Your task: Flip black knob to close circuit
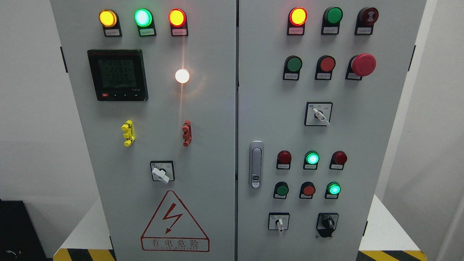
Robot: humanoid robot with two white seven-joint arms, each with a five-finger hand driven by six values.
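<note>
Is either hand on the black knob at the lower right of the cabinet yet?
Apart. The head view shows the black knob fully exposed on the right door, with neither hand nor arm anywhere in the picture, so nothing is touching it.

Grey two-door cabinet (pixel 210 152) fills view. Left door: amber lamp (pixel 108 18), green lamp (pixel 143 17), red lamp (pixel 177 17) in top row, all lit. Digital meter (pixel 117 74) below them, digits blurred. Bright white glare spot (pixel 182 76) right of meter. Yellow terminal (pixel 128 133) and red terminal (pixel 187 133) level with each other, well apart. White-handled selector switch (pixel 161 172) below, above red-outlined warning triangle (pixel 175 223). Right door: red mushroom button (pixel 363 65) upper right, metal door latch (pixel 256 164) at left edge, two lit green lamps (pixel 312 158) (pixel 334 189) among unlit buttons.
</note>
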